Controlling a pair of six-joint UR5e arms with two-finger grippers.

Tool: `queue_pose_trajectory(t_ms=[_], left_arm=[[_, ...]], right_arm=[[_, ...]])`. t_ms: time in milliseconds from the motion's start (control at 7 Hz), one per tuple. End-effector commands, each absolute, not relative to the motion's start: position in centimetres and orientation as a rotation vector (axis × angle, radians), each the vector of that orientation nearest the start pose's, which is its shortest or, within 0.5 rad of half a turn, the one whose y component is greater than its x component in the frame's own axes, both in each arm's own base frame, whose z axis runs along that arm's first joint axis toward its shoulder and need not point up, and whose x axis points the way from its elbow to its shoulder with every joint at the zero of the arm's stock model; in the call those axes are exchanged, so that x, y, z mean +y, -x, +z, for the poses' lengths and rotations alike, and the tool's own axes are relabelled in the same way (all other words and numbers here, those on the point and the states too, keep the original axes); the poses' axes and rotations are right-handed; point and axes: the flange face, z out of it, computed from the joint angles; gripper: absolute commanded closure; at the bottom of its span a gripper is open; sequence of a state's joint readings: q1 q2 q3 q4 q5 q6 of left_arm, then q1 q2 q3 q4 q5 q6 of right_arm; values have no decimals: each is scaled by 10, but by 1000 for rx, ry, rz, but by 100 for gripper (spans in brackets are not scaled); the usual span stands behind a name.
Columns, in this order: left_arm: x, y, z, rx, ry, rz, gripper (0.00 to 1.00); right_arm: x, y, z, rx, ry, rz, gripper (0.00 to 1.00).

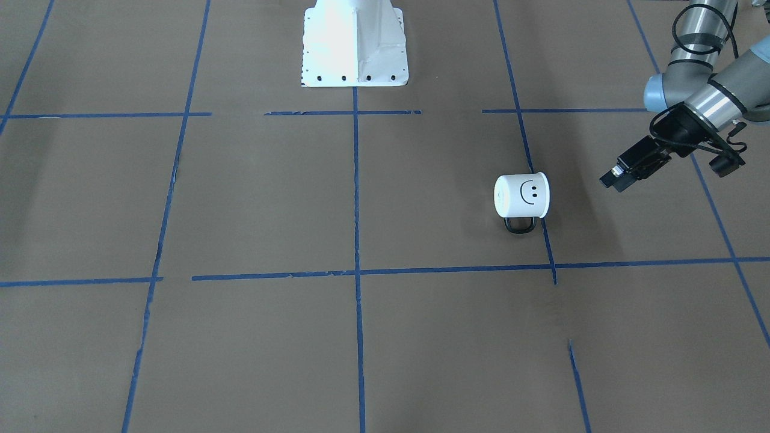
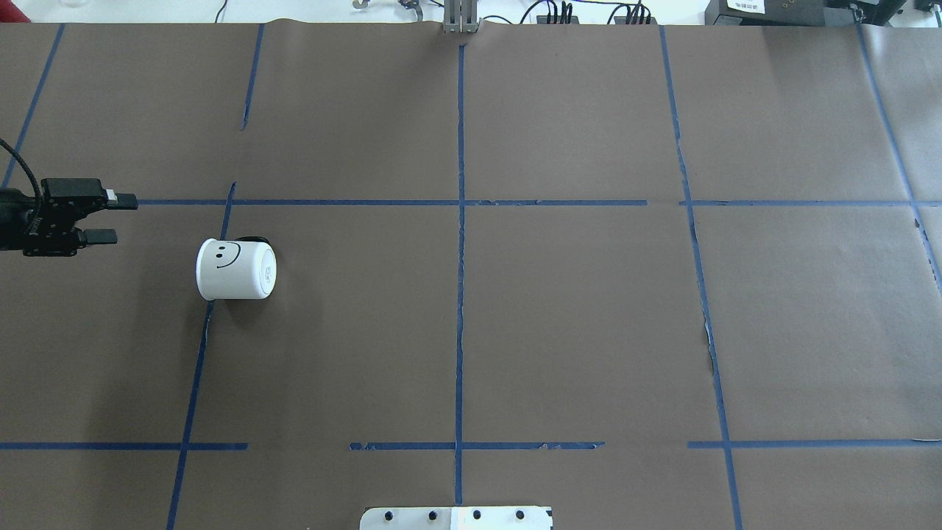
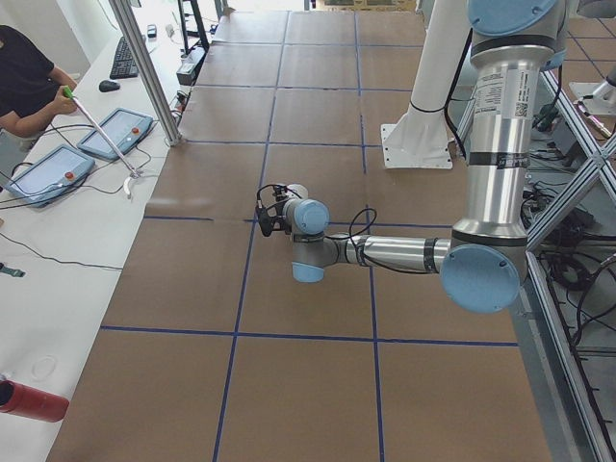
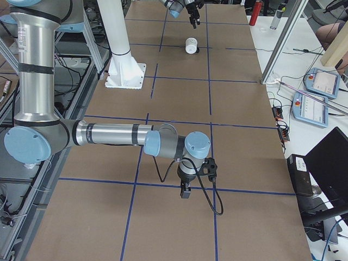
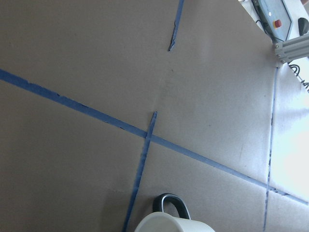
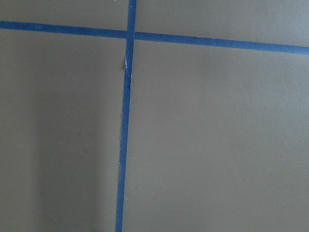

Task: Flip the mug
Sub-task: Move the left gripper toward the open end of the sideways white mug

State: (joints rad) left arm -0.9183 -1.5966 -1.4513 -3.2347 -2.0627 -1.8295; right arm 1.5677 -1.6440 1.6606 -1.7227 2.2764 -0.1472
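The white mug [image 2: 235, 270] with a black smiley face lies on its side on the brown table cover, face up. Its dark handle [image 1: 518, 225] points away from the robot. Its open end faces my left gripper [image 2: 118, 218], which is open and empty, a little above the table and to the left of the mug. The left wrist view shows the mug's rim [image 5: 174, 224] at its bottom edge. My right gripper [image 4: 185, 191] shows only in the exterior left and right views, low over the table and far from the mug; I cannot tell whether it is open or shut.
Blue tape lines [image 2: 461, 221] divide the brown cover into squares. The robot's white base [image 1: 355, 42] stands at the table's near middle. Operator tablets [image 3: 91, 154] and a person lie beyond the far edge.
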Motion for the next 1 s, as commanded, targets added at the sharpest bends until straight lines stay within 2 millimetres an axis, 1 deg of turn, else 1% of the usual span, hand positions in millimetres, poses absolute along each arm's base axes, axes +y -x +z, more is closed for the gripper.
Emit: queue_pose_trajectory(t_ms=[0,143,286,429,571,714,857], left_arm=[[-428,-273,518,1703,-189,-637,0],[-422,-282,519,1716,-195,-639,0],[-420,-287,530,1704,-193,-635,0],[-414,-301,536,1702,-194,-644,0],[-407,-320,530,1746,-201,-638,0],[-401,-332,527,1757,-190,-626,0],[-399,-335,527,1757,-183,-620,0]], right_arm=[[-450,-67,668,-712,78,-96,0],[-450,-67,668,-712,77,-97,0],[-450,-67,668,-712,78,-96,0],[-450,-67,668,-712,77,-97,0],[-450,-67,668,-712,78,-96,0],[-450,-67,668,-712,77,-97,0],[-450,-67,668,-712,77,-97,0]])
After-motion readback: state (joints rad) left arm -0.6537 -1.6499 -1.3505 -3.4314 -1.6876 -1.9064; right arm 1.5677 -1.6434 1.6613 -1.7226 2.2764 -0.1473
